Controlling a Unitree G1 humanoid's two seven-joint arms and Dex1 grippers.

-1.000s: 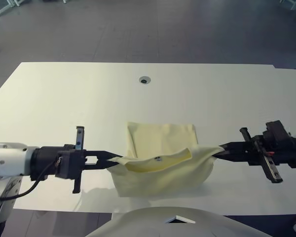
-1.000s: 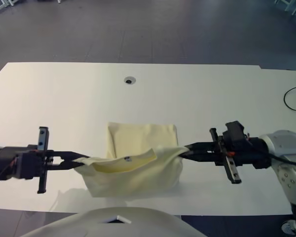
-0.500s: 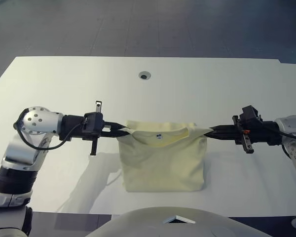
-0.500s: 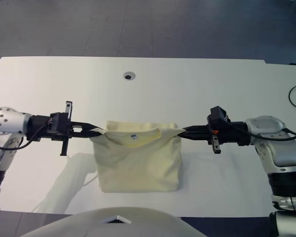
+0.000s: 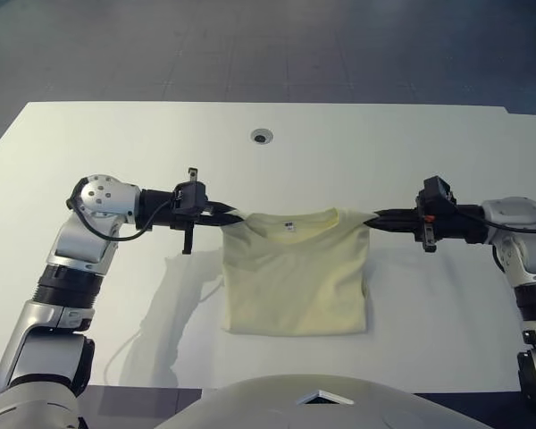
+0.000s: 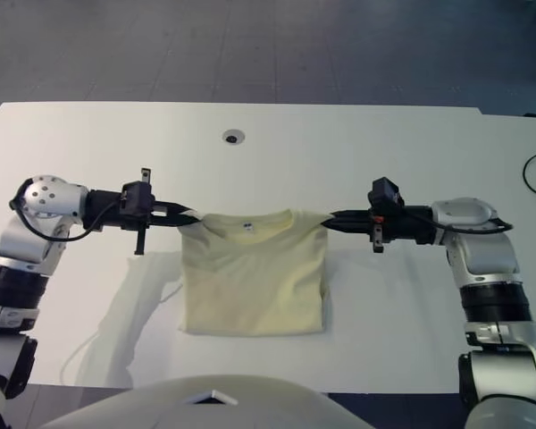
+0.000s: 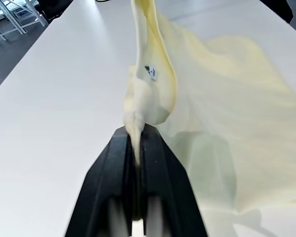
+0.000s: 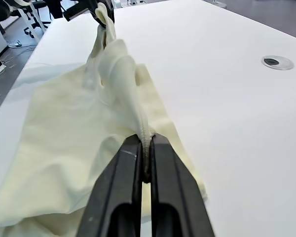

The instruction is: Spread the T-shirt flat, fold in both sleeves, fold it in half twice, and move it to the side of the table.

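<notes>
White table point(image 5: 116, 134), round cable port point(image 5: 262, 137) set in its top, dark grey tiled floor point(image 5: 250, 45) beyond

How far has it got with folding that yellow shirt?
Done, it seems: no sleeves stick out, and the T-shirt lies as a compact rectangle on the table, probably halved once. In hand: the left gripper and right gripper each pinch a collar-side corner, lifted slightly. Left: release, likely another halving, then moving it to the table's side.

The white table point(image 5: 116, 134) bears a folded yellow T-shirt point(image 5: 295, 277).
</notes>
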